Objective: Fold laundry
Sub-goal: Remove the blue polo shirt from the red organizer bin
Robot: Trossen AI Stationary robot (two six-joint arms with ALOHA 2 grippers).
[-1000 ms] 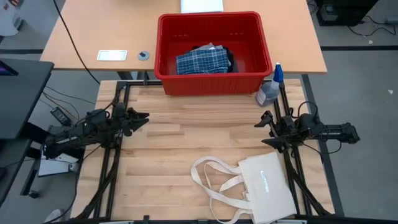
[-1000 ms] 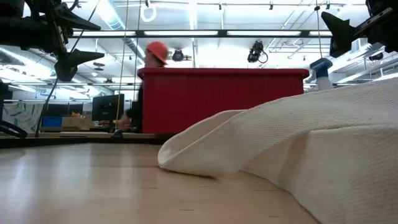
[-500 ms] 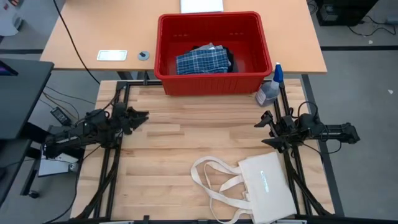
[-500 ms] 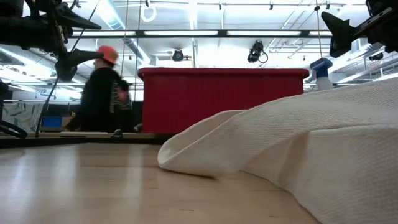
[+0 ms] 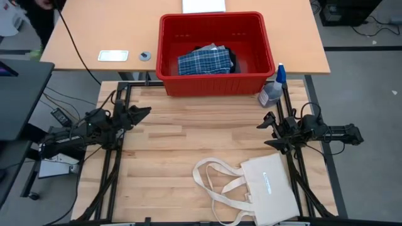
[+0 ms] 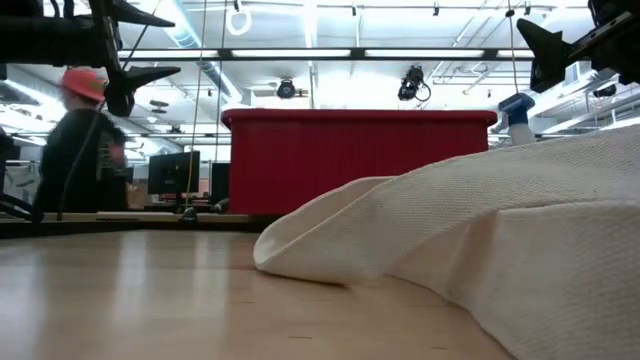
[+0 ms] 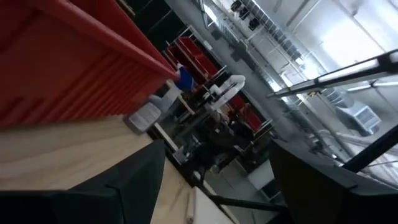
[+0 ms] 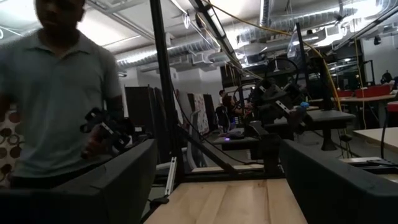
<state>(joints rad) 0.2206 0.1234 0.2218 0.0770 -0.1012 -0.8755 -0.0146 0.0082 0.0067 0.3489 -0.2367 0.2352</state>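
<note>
Left tool (image 5: 143, 113) has nudged toward the red bin (image 5: 217, 81), fingers apart, holding nothing. Right tool (image 5: 269, 130) hasn't budged, also apart and empty. Laundry (image 5: 205, 60) still sits in the bin, so folding hasn't started.

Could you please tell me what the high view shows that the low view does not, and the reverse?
Only the high view shows the blue-white plaid garment lying inside the red plastic bin, and the long handles of the cream canvas tote bag.

Only the low view shows the orange cap of a person in the room behind.

Both show the bin, the tote, the blue-capped spray bottle, and the open left end effector and right end effector above the wooden table.
</note>
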